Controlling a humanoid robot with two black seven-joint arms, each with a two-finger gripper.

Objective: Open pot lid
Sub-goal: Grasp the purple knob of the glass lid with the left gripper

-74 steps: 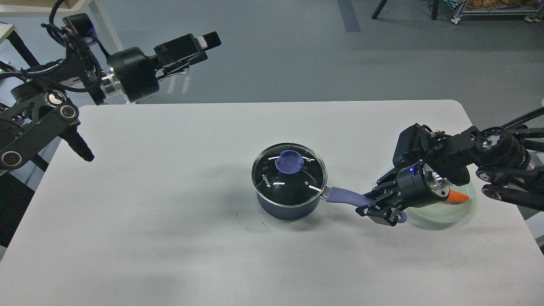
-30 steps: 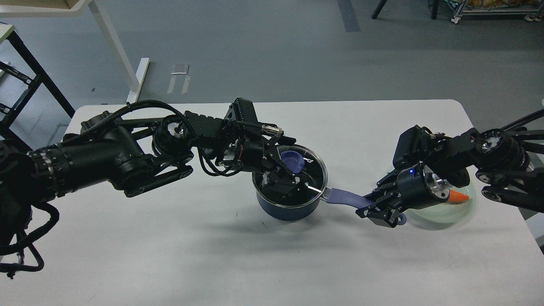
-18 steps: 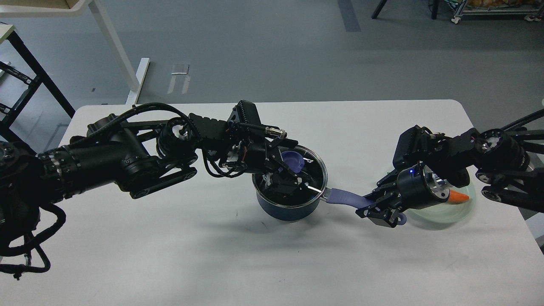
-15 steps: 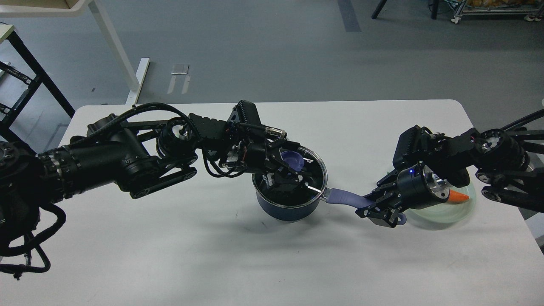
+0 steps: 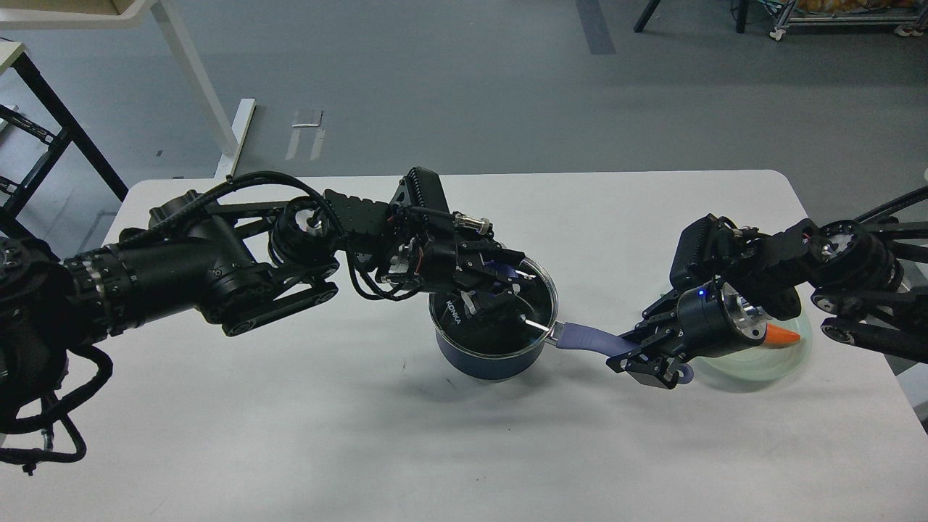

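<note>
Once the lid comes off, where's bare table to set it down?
The table is bare along the near edge in front of the pot, and behind the pot toward the far edge. Crowded: right side, where the right gripper holds the handle beside the green plate.

Just one camera here, sitting up at the robot's head and looking forward and down. It sees the whole white table (image 5: 290, 435) from moderately close, with grey floor (image 5: 471, 87) beyond the far edge, and both arms entering from the left and right sides.
</note>
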